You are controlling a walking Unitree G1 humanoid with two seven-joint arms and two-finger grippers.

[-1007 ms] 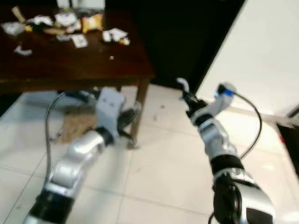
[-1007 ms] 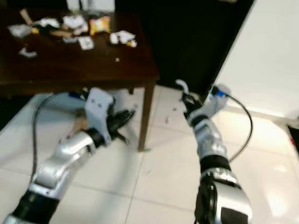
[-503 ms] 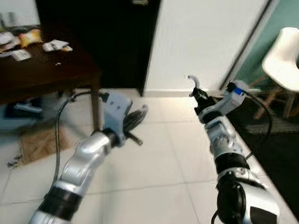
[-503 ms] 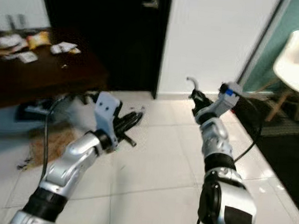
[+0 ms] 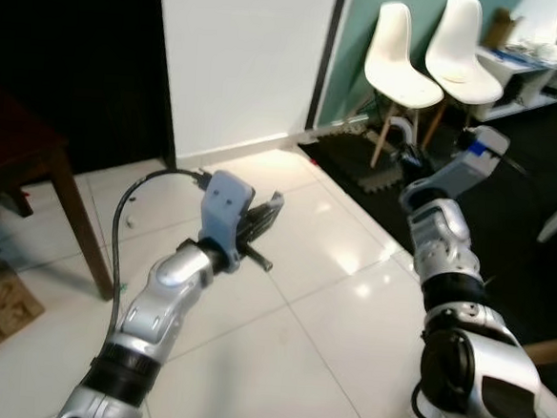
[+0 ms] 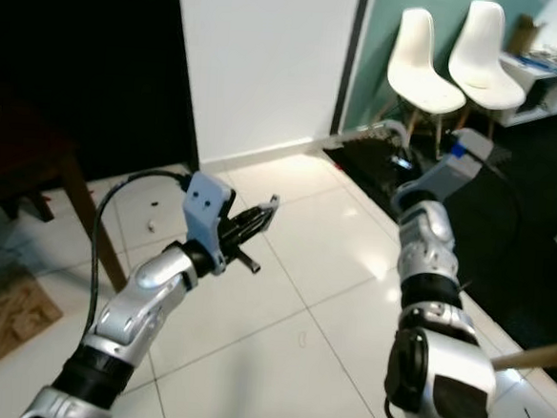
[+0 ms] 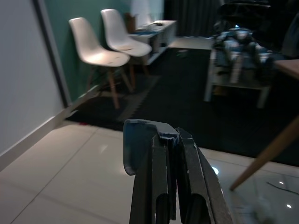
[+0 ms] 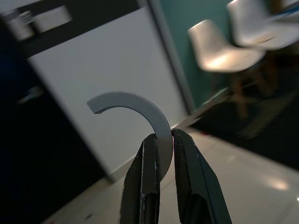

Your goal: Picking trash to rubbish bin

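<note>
1. Left eye view: left tool (image 5: 271,207) held out over the white tile floor (image 5: 279,343), to the right of the dark bench (image 5: 33,158) whose corner and leg stand at the frame's left. Its fingers are pressed on a small grey-blue scrap. Right tool (image 5: 406,161) is raised further right, towards the two white chairs (image 5: 432,57) — too small and dark here to read its fingers.

2. Right eye view: same layout. Left tool points away from the bench, across the floor towards the white wall panel (image 6: 261,55). Small bit of litter (image 6: 150,226) lies on the floor near the bench leg. No bin to be seen.

3. Left wrist view: left tool's fingers squeezed together on a flat grey-blue piece of trash (image 7: 140,144), which stands up past the fingertips. Chairs and a dark rug (image 7: 154,102) lie ahead.

4. Right wrist view: right tool (image 8: 162,136) pinches a grey curved strip (image 8: 133,109) — hook-shaped, gripped at its lower end, arc rising above the fingertips. Wall panel and a chair are behind it.

5. Judgement: both tools are loaded, so this is the carry stage. The key relation — which way the bin lies from either tool — can't be told; the tools face away from the bench, towards the chairs. Neither arm is clearly nearer.
</note>
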